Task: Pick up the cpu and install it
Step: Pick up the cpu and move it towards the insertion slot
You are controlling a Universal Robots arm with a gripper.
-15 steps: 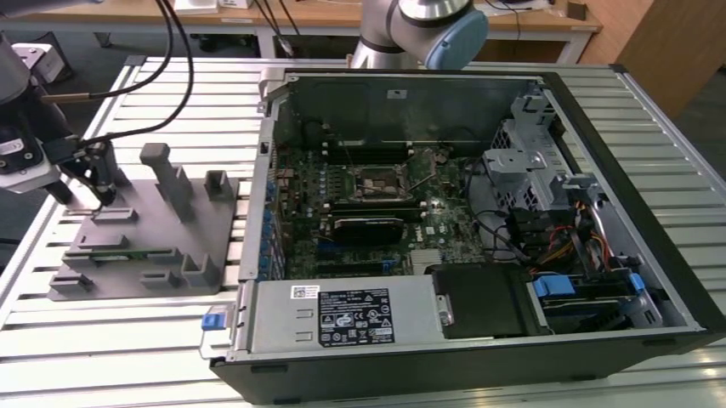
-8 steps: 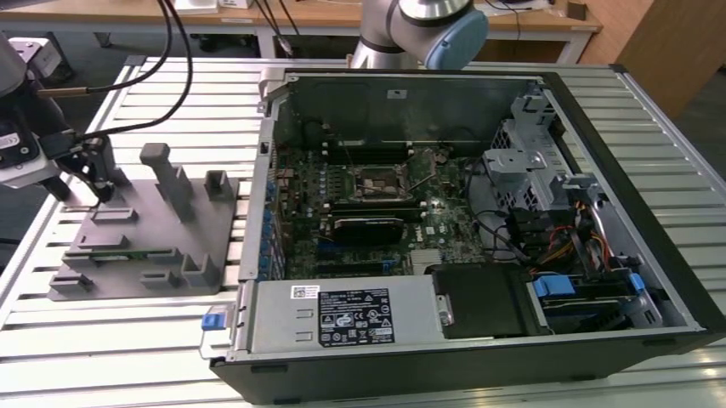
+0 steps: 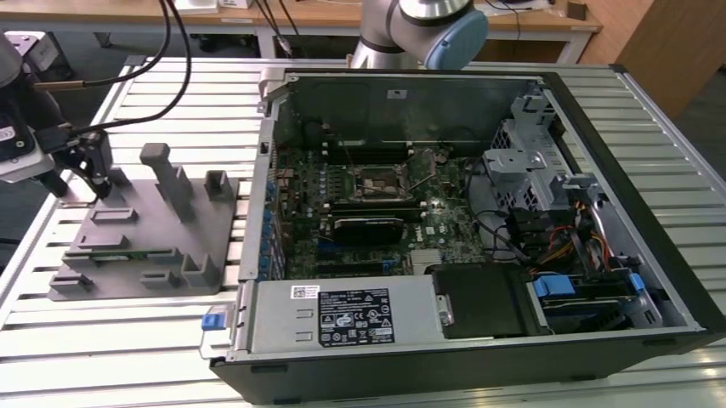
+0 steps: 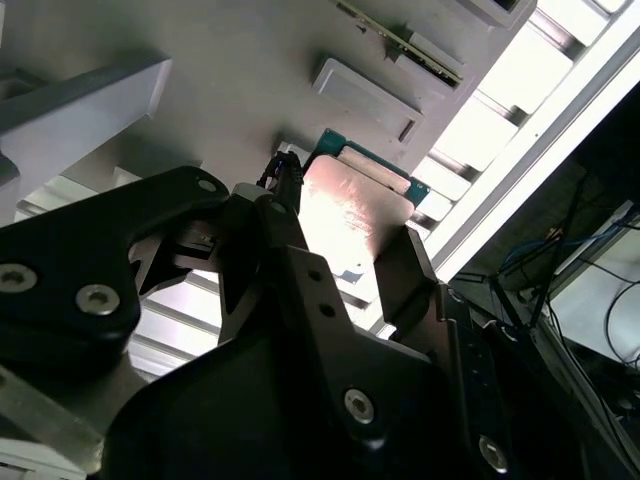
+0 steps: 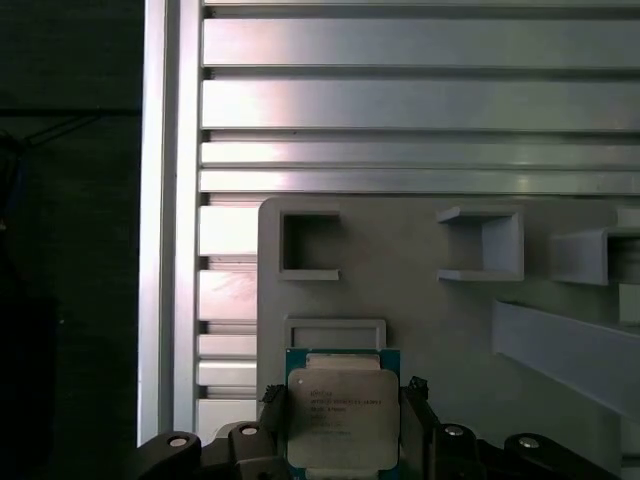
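Slatted aluminium surface (image 3: 136, 357) runs under everything. On it, towards the exterior view's right, lies an open computer case (image 3: 590, 110) with its motherboard (image 3: 448, 221) facing up. Just beside the case, on the exterior view's left, sits the grey fixture (image 3: 125, 246) with its upright blocks and shallow pockets. My jaws hang over the fixture's edge at the exterior view's left, well apart from the case. They are closed down to the width of the cpu (image 5: 343, 415) (image 4: 352, 210) and clamp it by two opposite edges, one side of the jaws against each, as both wrist views show. Its silvery top faces the first wrist view, with a thin green rim showing along one edge. The cpu hangs just beside a shallow rectangular pocket (image 5: 335, 333) of the fixture. It is lifted clear of the grey plate.
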